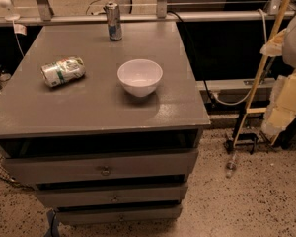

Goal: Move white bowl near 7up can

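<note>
The white bowl (pixel 140 76) stands upright on the grey cabinet top (pixel 89 107), right of centre. The 7up can (pixel 63 71), dented, green and white, lies on its side at the left of the top, about a bowl's width away from the bowl. My gripper (pixel 282 105) hangs at the right edge of the view, off the cabinet and well to the right of the bowl, above the floor. It holds nothing that I can see.
A slimmer blue and silver can (pixel 114 22) stands upright at the back of the top. The cabinet has drawers (pixel 104 170) in front. A wooden pole (pixel 264 58) leans at the right. A metal rail (pixel 138 17) runs behind.
</note>
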`<state>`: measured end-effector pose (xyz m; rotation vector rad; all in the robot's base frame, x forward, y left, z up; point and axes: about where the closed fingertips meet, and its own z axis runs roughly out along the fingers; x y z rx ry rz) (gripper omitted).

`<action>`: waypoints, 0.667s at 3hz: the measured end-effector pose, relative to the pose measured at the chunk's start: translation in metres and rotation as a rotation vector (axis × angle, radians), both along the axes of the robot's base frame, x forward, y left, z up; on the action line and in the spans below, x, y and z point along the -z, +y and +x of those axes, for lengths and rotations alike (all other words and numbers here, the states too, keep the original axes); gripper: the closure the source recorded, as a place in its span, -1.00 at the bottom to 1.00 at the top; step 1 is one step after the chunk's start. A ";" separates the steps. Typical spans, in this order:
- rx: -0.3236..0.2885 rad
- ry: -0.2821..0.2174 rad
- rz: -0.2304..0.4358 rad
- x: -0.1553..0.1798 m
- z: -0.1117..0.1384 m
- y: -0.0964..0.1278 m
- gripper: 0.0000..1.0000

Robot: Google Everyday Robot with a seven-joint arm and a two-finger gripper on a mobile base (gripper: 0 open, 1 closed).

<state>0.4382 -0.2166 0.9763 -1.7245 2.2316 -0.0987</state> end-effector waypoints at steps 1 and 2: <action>0.000 0.000 0.000 0.000 0.000 0.000 -1.00; -0.095 -0.007 0.006 0.007 0.016 0.024 -1.00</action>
